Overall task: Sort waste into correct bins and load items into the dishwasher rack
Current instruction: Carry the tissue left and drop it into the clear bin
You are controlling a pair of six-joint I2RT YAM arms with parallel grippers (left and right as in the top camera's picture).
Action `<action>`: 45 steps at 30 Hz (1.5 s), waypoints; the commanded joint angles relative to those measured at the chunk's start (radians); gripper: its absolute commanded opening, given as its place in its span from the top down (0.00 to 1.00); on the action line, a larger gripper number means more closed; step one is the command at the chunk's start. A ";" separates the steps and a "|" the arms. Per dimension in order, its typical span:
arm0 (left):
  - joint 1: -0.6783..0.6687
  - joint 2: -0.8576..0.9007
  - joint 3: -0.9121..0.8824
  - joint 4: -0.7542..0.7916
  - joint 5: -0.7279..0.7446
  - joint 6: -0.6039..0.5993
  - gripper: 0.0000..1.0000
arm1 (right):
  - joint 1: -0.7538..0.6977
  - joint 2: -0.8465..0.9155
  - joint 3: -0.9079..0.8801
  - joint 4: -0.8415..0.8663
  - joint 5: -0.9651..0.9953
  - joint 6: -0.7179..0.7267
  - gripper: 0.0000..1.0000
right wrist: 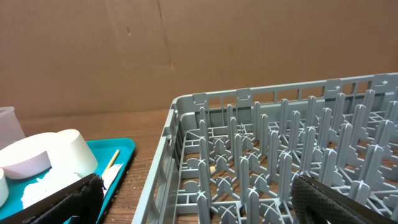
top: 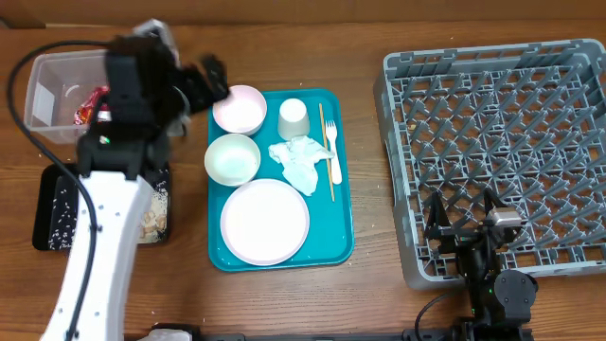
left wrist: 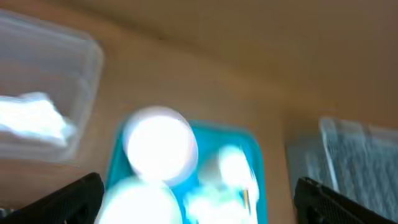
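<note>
My left gripper (top: 212,85) hangs open and empty between the clear tub (top: 38,87) and the teal tray (top: 343,204). The tub holds a red wrapper (top: 95,100) and a white napkin (left wrist: 32,116). On the teal tray lie two bowls (top: 239,109) (top: 232,158), a cup (top: 294,118), a plate (top: 265,221) and a crumpled napkin (top: 298,163). The left wrist view is blurred, with two bowls (left wrist: 160,144) between the fingers (left wrist: 79,196). My right gripper (top: 464,212) stands open and empty over the near left corner of the grey rack (top: 502,114) (right wrist: 186,124).
A black tray (top: 45,204) with rice-like scraps sits below the tub, partly under my left arm. A white fork (top: 332,144) and a thin stick (top: 322,128) lie on the teal tray's right side. Bare wood separates the teal tray and rack.
</note>
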 commanded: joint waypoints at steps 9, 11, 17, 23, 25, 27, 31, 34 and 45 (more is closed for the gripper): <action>-0.502 0.295 -0.004 -0.163 -0.216 -0.007 0.00 | -0.002 -0.007 -0.010 0.003 0.006 0.002 0.00; -0.516 0.365 -0.004 -0.151 -0.280 -0.008 0.00 | -0.002 -0.007 -0.010 0.003 0.006 0.002 0.00; -0.511 0.530 -0.004 -0.076 -0.367 -0.006 0.00 | -0.002 -0.007 -0.010 0.003 0.006 0.002 0.00; -0.511 0.592 -0.004 0.023 -0.391 -0.006 0.00 | -0.002 -0.007 -0.010 0.003 0.006 0.002 0.00; -0.507 0.621 -0.004 0.045 -0.391 -0.007 0.00 | -0.002 -0.007 -0.010 0.003 0.006 0.002 0.00; -0.506 0.645 -0.004 0.053 -0.392 -0.007 0.00 | -0.002 -0.007 -0.010 0.003 0.006 0.002 0.00; -0.505 0.689 -0.004 0.061 -0.418 -0.007 0.00 | -0.002 -0.007 -0.010 0.003 0.006 0.002 0.00; -0.505 0.691 -0.004 0.069 -0.417 -0.007 0.00 | -0.002 -0.007 -0.010 0.003 0.006 0.002 0.00; -0.505 0.691 -0.004 0.067 -0.414 -0.019 0.35 | -0.002 -0.007 -0.010 0.003 0.006 0.002 0.00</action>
